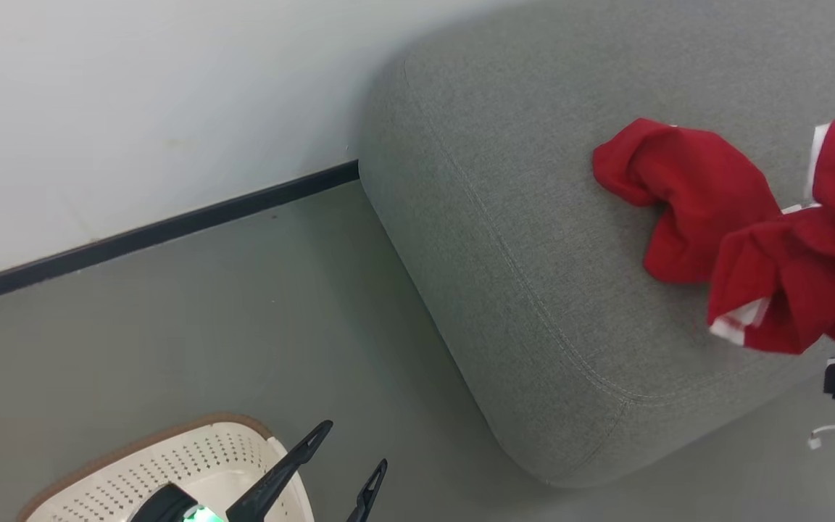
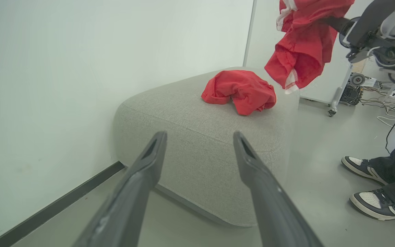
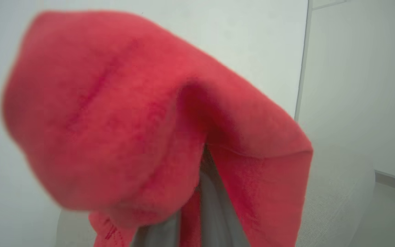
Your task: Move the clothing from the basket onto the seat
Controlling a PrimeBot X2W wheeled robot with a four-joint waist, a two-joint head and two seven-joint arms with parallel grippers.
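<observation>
One red garment (image 1: 686, 196) lies crumpled on the grey-green seat (image 1: 504, 239). A second red garment (image 1: 794, 283) with white trim hangs in the air over the seat's right part. My right gripper (image 2: 333, 21) is shut on it, and the fabric drapes over its fingers (image 3: 214, 206) in the right wrist view. The cream basket (image 1: 171, 457) with a brown rim stands on the floor at the lower left. My left gripper (image 1: 356, 444) hovers just to its right, open and holding nothing. In the left wrist view it points at the seat (image 2: 197, 137).
A white wall (image 1: 135, 109) with a dark baseboard runs behind the basket and meets the seat's far corner. A person's shoes (image 2: 372, 202) stand on the floor right of the seat. Cables (image 2: 389, 113) and a wheeled stand (image 2: 338, 92) lie beyond.
</observation>
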